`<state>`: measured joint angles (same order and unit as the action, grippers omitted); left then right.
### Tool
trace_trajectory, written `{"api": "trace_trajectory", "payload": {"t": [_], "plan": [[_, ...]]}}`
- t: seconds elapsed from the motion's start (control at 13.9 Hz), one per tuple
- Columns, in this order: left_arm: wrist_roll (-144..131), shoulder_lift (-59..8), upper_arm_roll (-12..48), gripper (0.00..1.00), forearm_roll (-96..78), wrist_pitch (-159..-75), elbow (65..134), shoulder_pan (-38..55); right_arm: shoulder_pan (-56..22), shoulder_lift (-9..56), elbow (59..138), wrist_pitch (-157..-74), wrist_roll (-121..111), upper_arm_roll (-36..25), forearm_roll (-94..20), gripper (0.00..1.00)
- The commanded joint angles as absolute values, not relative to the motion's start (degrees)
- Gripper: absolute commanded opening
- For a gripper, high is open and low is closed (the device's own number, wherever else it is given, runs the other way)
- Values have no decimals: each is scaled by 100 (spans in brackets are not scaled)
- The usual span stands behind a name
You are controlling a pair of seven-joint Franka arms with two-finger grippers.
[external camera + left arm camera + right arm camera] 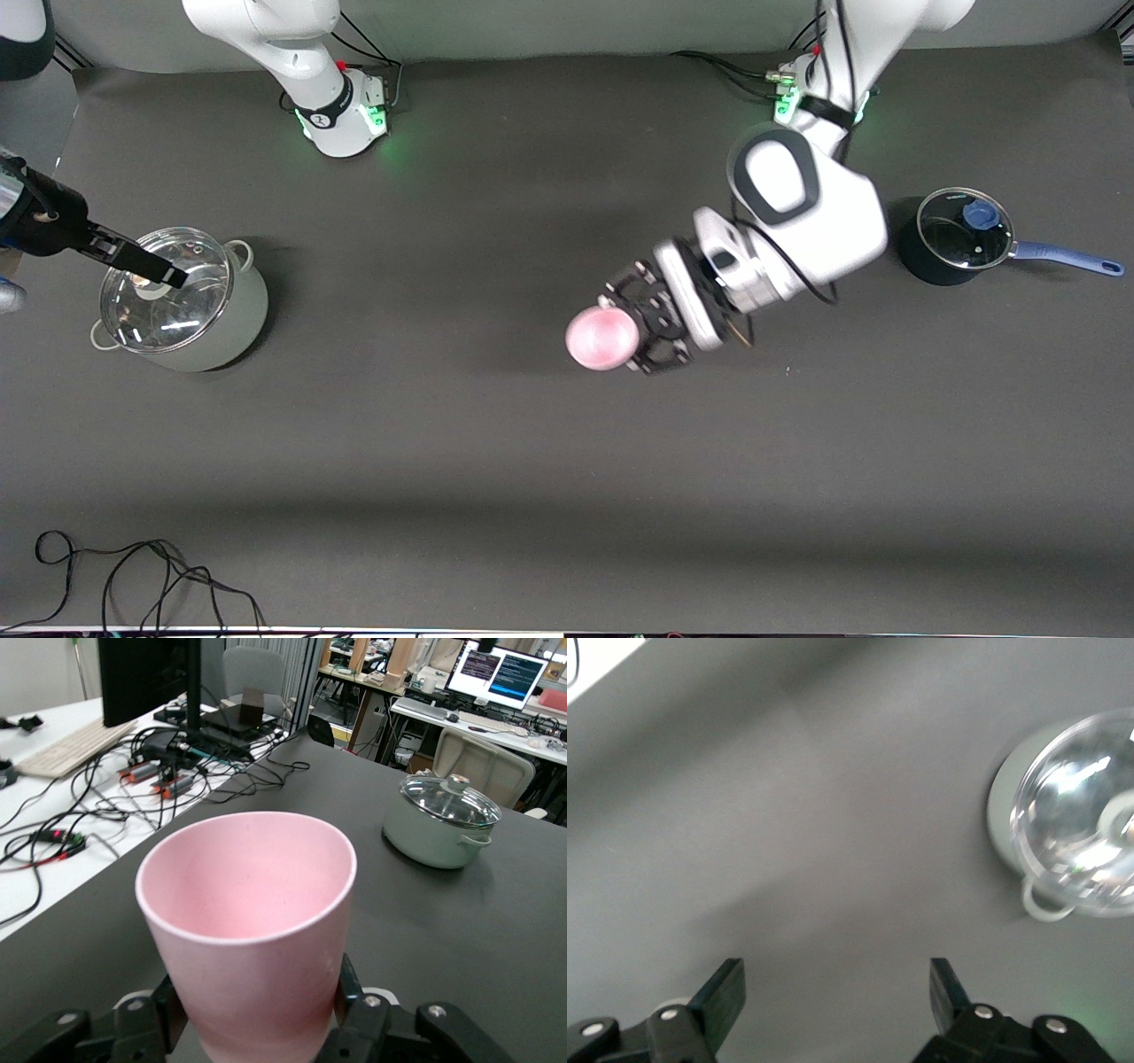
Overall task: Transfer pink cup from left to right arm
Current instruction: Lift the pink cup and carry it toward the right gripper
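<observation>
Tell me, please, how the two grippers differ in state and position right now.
The left gripper is shut on the pink cup, held in the air over the middle of the table; the right gripper holds nothing. Its fingers are spread open, and it hangs over the glass-lidded grey-green pot. Both are black and two-fingered.

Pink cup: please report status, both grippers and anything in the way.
Left gripper shut on pink cup, held over mid-table. Right gripper open, over the lidded grey pot, moving. Blue saucepan beside the left arm, not in the way.
</observation>
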<state>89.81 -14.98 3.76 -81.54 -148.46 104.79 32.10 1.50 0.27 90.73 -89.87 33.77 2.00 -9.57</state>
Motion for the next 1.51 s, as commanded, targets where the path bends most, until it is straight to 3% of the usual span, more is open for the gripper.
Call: {"api": "trace_trajectory", "payload": {"t": [0.0,0.43,0.72,1.0,1.43], "plan": [[8991,-994,264,39,-8244,-15440,10767,3874,-122,26,8729,-8851,5064,255,-1483,94],[9026,-598,264,39,-8200,-16110,10898,4605,-1535,219,8315,-8877,8205,255,-1969,99],[9018,-589,264,39,-8200,-16338,10898,4702,-2407,842,7701,-8921,9762,264,-2153,99],[9018,-606,264,39,-8200,-16339,10916,4711,-2951,1353,7339,-8921,10247,255,-2505,99],[9035,-624,264,39,-8200,-16339,10942,4702,-3023,1397,7295,-8930,10301,264,-2505,99]]}}
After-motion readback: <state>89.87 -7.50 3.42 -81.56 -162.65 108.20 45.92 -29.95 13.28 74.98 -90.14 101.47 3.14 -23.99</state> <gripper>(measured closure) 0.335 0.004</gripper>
